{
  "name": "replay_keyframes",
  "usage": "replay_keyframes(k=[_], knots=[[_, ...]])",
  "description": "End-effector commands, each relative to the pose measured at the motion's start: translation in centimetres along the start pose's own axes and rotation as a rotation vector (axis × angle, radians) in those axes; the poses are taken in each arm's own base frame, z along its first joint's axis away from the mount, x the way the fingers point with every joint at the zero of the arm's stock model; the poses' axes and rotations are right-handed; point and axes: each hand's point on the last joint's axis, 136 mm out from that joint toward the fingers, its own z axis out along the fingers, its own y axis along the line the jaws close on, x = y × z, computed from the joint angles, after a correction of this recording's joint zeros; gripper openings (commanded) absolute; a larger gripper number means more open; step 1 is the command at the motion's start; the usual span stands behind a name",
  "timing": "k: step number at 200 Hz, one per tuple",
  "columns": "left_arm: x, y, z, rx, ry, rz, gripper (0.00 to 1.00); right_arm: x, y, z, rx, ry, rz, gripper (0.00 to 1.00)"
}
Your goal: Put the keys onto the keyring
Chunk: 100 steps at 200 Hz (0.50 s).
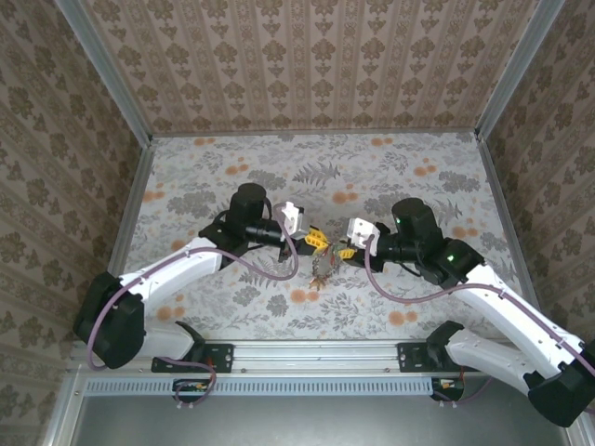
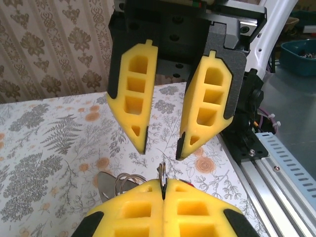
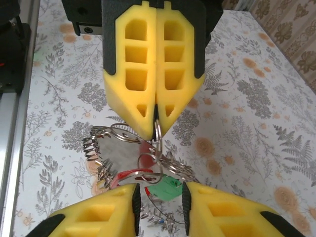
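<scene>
The left gripper, pressed together on the keyring, had the keys bunched just below its tips, directly ahead of the opposing right gripper and just beyond its spread fingers.

Your worktop wears a pale sheet printed with grey ferns and orange flowers. Walls in patterned beige wallpaper close it on three sides. An aluminium rail runs along its near edge, and past that rail you have a teal bin.
</scene>
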Motion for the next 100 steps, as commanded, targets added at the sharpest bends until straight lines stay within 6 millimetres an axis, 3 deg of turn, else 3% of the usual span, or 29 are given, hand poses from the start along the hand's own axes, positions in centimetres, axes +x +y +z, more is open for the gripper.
replay_keyframes(k=[1,66,100], knots=[[-2.4,-0.5,-0.6,0.021,-0.068,0.069,0.00,-1.0,0.3,0.2,-0.035,-0.056,0.020,0.27],[-2.4,-0.4,-0.5,0.009,-0.091,0.060,0.00,-1.4,-0.3,2.1,-0.071,-0.085,0.061,0.13],[-2.5,-0.2,-0.2,-0.008,-0.106,0.066,0.00,-1.1,-0.5,3.2,-0.073,-0.109,0.085,0.13]])
